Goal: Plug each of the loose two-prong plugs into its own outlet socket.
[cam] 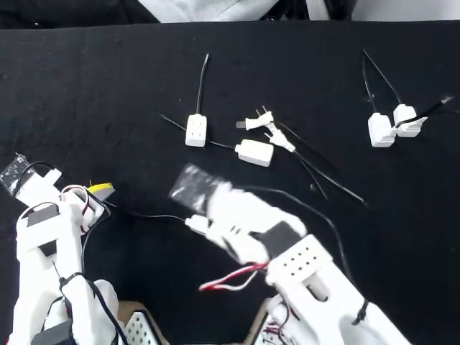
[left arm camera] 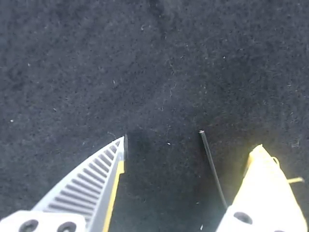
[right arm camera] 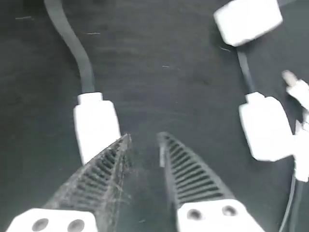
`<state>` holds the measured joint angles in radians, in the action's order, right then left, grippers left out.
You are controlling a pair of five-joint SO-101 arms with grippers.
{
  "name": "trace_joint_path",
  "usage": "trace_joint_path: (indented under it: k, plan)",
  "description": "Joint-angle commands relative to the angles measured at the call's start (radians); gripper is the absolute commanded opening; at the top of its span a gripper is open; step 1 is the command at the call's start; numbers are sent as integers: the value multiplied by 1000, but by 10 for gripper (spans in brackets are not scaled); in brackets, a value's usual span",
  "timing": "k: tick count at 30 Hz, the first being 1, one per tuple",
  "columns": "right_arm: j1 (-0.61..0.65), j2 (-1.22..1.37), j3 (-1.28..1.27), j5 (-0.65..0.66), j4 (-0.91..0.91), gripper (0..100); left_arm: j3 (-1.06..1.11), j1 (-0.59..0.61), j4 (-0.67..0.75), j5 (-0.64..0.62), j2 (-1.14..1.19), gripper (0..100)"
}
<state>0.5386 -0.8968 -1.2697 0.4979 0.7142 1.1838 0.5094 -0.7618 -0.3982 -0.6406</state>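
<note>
The right gripper [right arm camera: 145,140] holds its jaws parted just beside a white blocky plastic outlet socket at the front-middle of the black cloth table [cam: 86,72], likely lining up a grasp. The left gripper [left arm camera: 190,142] has its jaws released near the left edge.

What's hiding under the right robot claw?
Black table cloth lies beneath the nearly closed right gripper. A white outlet socket on its black cord sits beside one finger, which covers the socket's other end, so its slots cannot be seen.

Table cloth [left arm camera: 145,58] matt black, fuzzy (lint-specked); plugs [cam: 255,122] and sockets [cam: 195,130] smooth white plastic; right gripper [right arm camera: 144,137] pads [right arm camera: 186,166] ribbed
</note>
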Motion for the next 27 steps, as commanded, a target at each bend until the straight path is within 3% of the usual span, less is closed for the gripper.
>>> trace_joint_path:
  k: [1,4,6,8,12,15,18,23,27]
  plan:
    - [-64,19,-53,32,-178,53,-10,-7,8,8,-9,392]
    - [-78,64,-28,31,-180,53,-19,-24,3,9,-8,392]
    - [-152,71,33,-17,-138,53,-24,-82,2,60,-9,392]
    - [-270,74,116,-135,-80,53,-51,-180,-64,184,-9,392]
    - [-502,77,180,-391,-71,53,-189,-349,-336,499,-11,392]
    - [-551,79,150,-466,-130,53,-357,-384,-503,629,-5,392]
    - [-555,77,125,-473,-166,52,-464,-435,-552,598,0,392]
    - [-595,71,128,-488,-167,51,-415,-607,-450,473,0,392]
    - [-637,71,130,-534,-167,52,-392,-734,-419,466,0,392]
